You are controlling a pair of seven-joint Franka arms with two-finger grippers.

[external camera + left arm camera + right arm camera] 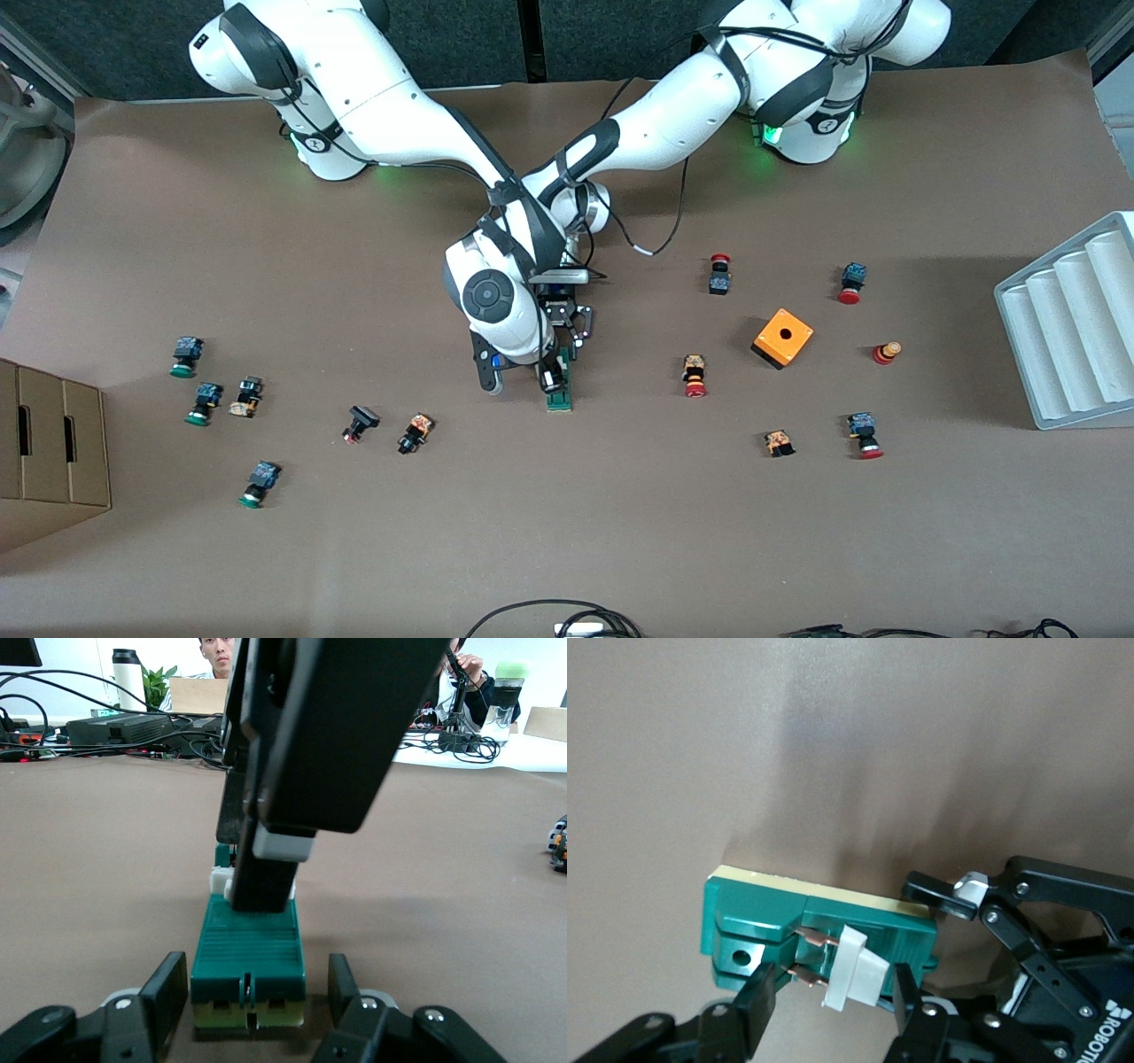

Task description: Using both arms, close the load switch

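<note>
Both grippers at the load switch (560, 390)
Left gripper (257, 992) fingers clamp its end; right gripper (828, 992) fingers straddle its white slider (852, 970), not yet closed

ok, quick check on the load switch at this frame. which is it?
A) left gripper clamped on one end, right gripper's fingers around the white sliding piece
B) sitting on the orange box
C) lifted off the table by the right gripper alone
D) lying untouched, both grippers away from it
A: the left gripper grips one end of the load switch on the table, while the right gripper has its fingers either side of the white sliding piece.
</note>
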